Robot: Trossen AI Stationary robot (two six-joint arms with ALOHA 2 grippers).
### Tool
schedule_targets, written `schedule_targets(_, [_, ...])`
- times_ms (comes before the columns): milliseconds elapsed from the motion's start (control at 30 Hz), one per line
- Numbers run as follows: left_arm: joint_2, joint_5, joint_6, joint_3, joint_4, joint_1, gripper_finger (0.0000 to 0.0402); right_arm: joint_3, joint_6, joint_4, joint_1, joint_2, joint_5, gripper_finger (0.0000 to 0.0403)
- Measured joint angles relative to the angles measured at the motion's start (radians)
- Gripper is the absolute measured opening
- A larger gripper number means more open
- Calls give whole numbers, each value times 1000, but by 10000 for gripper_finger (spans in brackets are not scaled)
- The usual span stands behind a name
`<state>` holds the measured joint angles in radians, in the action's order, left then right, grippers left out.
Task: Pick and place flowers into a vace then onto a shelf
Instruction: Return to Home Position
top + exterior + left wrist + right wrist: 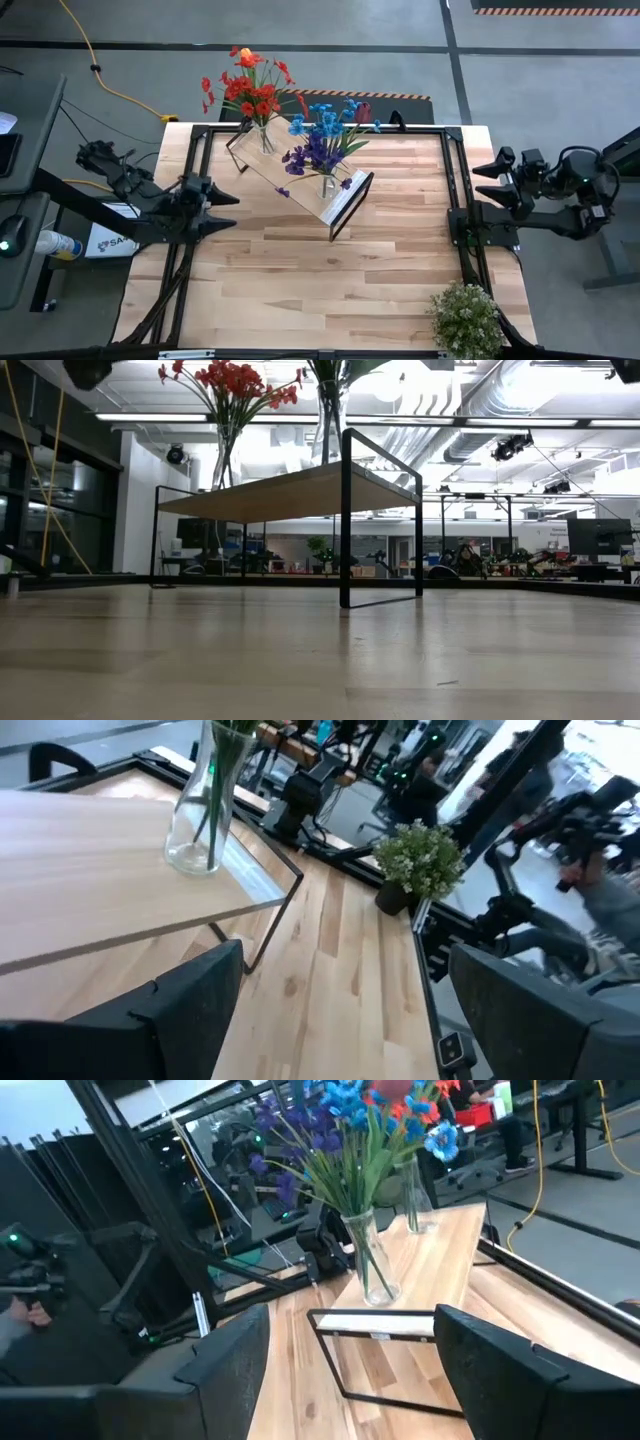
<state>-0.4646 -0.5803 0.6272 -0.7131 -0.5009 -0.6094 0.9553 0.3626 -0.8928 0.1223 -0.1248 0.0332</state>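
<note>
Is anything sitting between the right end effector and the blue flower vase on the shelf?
Nothing visible does. The right end effector hangs open at the table's right edge, and only bare tabletop lies between it and the blue and purple flowers on the shelf. The bushy plant stands off that line.

The red flowers (250, 90) carry one orange head; the blue flowers (325, 125) mix with purple — stems all green. The vases (200, 820) are clear glass. The shelf (290, 490) is pale wood with a black frame, the table (330, 270) striped blond wood. The plant (465, 315) is pale green-white. My left gripper (228, 210) and right gripper (483, 187) — both black.
</note>
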Motion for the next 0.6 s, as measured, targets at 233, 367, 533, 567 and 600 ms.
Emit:
schedule_targets(233, [80,9,-41,145,139,0,386,-119,27,51,0,101,-5,271])
schedule_targets(367, [110,3,-69,194,196,0,386,-182,26,76,0,117,-15,273])
schedule_targets(533, [131,-15,-94,259,284,0,386,-257,15,115,0,118,-22,271])
schedule_targets(567, [130,-15,-100,272,304,0,386,-273,15,117,0,119,-27,271])
schedule_targets(600, [129,-15,-102,284,319,0,386,-286,15,119,0,119,-28,271])
